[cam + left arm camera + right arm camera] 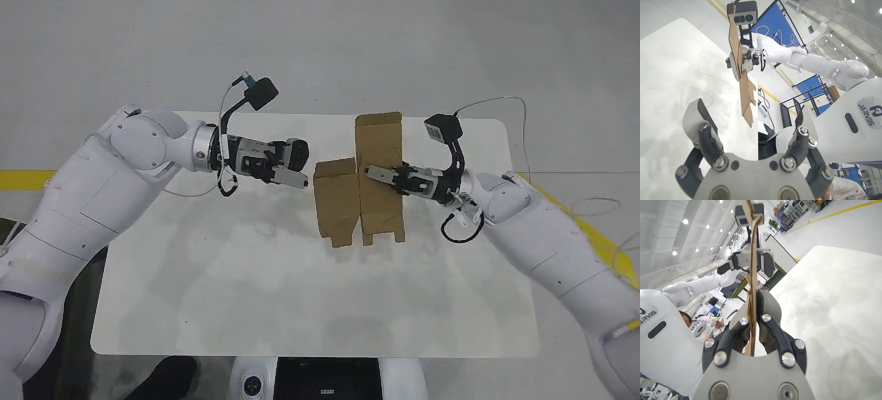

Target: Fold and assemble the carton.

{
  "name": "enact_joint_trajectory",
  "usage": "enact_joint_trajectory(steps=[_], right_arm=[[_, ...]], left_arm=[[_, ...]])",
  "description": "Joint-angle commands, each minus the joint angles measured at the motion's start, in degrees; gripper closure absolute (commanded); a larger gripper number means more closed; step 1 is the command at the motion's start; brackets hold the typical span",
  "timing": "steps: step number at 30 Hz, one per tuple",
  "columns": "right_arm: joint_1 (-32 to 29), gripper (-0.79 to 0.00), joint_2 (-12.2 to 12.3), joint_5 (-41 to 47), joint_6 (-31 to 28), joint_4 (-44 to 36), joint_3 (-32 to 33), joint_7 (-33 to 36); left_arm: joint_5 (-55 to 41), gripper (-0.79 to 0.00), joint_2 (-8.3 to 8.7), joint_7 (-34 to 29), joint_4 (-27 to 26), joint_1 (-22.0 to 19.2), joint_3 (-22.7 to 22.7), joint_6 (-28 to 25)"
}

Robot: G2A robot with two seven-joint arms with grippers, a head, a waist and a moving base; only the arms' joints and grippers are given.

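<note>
A flat brown carton point(360, 180) hangs above the middle of the white table point(300, 290), held up off the surface. My right gripper point(372, 174) is shut on it from the right side, pinching the cardboard edge-on point(753, 306) between its pads. My left gripper point(300, 180) stays a short way to the left of the carton, open, with nothing between its fingers point(705, 115). In the left wrist view the carton point(743, 83) appears as a thin tilted sheet with the right gripper point(741, 63) clamped on it.
The table top around and below the carton is bare. Its far edge lies just behind the carton's upper flap point(378, 125). A yellow floor line point(25, 180) runs past both sides of the table.
</note>
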Motion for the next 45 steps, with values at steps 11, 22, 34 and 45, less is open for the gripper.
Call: enact_joint_trajectory(steps=[11,22,34,45], right_arm=[[-3.26,0.000,-3.45,-6.26,0.03,0.28,3.86,-13.29],[-4.80,0.000,-5.58,-9.07,0.21,0.77,5.83,-15.76],[-6.02,0.000,-6.86,-9.04,0.23,1.55,8.42,-14.13],[-6.68,-0.785,-6.59,-6.93,0.38,3.28,12.07,-7.69]], left_arm=[[3.83,-0.785,-1.36,2.71,-2.67,3.05,-0.70,2.29],[7.31,-0.080,-2.26,3.63,-3.41,4.64,-2.04,4.94],[6.47,0.000,-3.07,1.80,-1.60,6.22,-3.76,6.30],[0.69,0.000,-3.87,-3.91,0.80,6.79,-5.20,10.38]])
